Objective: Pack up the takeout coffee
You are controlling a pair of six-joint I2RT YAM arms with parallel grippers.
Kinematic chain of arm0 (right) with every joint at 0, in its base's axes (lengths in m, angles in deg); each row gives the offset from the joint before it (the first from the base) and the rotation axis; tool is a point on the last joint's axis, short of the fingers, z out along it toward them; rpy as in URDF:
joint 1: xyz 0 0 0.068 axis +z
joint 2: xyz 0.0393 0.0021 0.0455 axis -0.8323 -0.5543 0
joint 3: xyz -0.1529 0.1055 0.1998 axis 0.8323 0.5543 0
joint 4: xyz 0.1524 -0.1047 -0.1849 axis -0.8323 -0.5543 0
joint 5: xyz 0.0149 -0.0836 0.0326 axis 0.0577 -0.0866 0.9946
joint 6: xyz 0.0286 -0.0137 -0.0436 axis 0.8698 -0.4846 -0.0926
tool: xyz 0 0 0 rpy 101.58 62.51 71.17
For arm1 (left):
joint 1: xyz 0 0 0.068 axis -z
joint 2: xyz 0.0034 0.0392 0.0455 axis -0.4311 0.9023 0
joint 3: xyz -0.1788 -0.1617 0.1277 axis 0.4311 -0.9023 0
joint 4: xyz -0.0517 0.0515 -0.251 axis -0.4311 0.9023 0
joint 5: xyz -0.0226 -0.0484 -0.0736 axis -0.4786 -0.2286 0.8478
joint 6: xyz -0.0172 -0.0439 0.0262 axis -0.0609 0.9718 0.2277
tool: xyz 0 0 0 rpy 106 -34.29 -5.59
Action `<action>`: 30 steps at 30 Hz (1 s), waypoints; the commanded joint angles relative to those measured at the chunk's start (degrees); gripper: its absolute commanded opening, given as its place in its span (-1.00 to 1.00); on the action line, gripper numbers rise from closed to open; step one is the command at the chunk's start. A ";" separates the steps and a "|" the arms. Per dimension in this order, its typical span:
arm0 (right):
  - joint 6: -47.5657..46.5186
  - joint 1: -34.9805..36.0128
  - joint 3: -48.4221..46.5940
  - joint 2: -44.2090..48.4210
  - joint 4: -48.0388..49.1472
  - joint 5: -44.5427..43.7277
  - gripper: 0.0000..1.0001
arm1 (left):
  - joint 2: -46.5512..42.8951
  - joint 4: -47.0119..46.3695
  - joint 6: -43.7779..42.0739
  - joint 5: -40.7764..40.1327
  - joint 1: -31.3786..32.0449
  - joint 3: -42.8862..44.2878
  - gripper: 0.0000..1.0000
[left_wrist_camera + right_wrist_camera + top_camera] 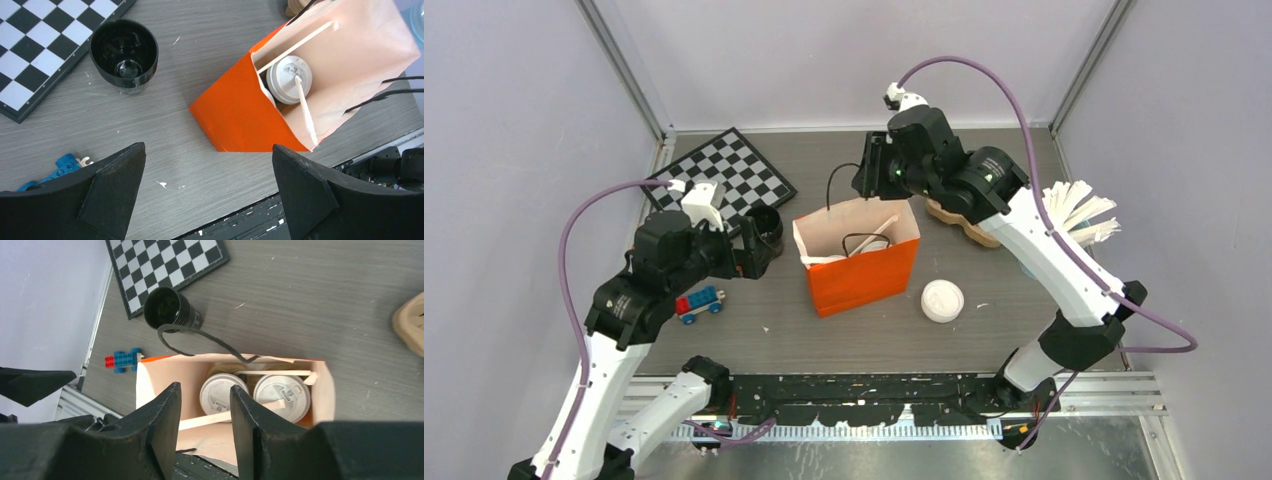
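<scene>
Right wrist view: coffee (223, 392) upright, lid up, inside bag (152, 385) at lower centre of frame, directly beneath right claw (205, 390); its jaws stand parted, gripping nothing as far as I can tell. Second lidded cup (281, 394) just beside. Left claw (208, 149) spread wide, empty, farther off.

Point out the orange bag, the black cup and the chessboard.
orange bag (864, 280), top view, front orange face.
black cup (124, 55), left wrist view, inside.
chessboard (742, 168), top view, middle squares.

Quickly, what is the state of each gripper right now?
Left gripper: open, holding nothing.
Right gripper: open, holding nothing, above the bag.
</scene>
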State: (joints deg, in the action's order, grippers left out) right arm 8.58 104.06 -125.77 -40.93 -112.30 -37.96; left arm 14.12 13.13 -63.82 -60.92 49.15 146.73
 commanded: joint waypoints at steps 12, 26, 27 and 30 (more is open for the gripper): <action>-6.60 -0.18 1.75 9.81 3.01 -2.44 0.46 | 3.86 -0.67 -2.88 1.39 0.22 9.57 0.99; 0.81 -0.18 8.60 20.35 -1.11 -26.51 0.64 | 10.54 6.38 -4.35 4.61 0.20 28.17 0.99; 2.11 -0.25 9.78 21.55 -1.82 -27.74 0.65 | 10.11 6.30 -4.30 4.55 0.20 27.71 0.99; 6.57 -0.18 13.06 25.61 -3.54 -30.41 0.69 | 7.77 5.04 -3.56 4.14 0.21 24.13 1.00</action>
State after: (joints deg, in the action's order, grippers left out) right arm 8.21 103.87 -115.69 -19.60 -114.22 -60.84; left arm 23.84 17.83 -67.80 -57.83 49.15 173.63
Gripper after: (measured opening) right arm 0.833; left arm 0.996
